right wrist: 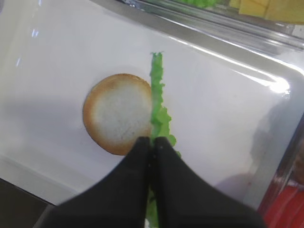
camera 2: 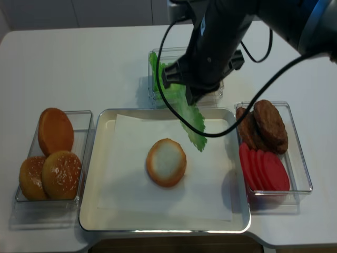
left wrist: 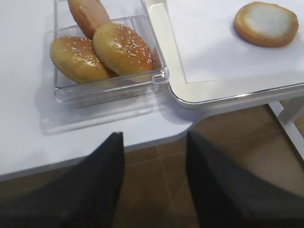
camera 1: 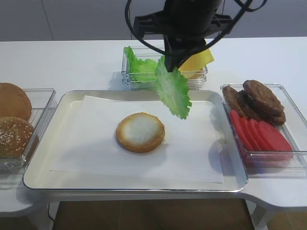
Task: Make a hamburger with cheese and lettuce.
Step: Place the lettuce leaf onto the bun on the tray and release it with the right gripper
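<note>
You have one bun half (camera 1: 140,132) lying cut face up near the middle of the paper (camera 1: 96,143) that lines the tray (camera 1: 41,179). One lettuce leaf (camera 1: 172,90) hangs above the tray, up and to the right of the bun half, clear of the paper. The right claw (right wrist: 153,141) is closed on this leaf; in the right wrist view the leaf appears edge-on, running beside the bun half's right rim.

The left claw (left wrist: 154,142) stands with its jaws apart and nothing between them, off the worktop (camera 1: 72,62) edge at the left, near the bun box.

Containers, counted:
- Left box (camera 2: 84,118): three buns (camera 2: 62,174), two of them sesame-speckled and one smooth.
- Rear box (camera 1: 125,79): more lettuce (camera 1: 139,66) in the left part, cheese (camera 1: 197,61) in the right part. You cannot count the cheese slices, since the arm covers most of them.
- Right box (camera 2: 301,158): three dark patties (camera 2: 271,125) stacked at the far end, four red slices (camera 2: 263,169) overlapping in a row at the near end.

All three boxes stand on the worktop just beside the tray.
</note>
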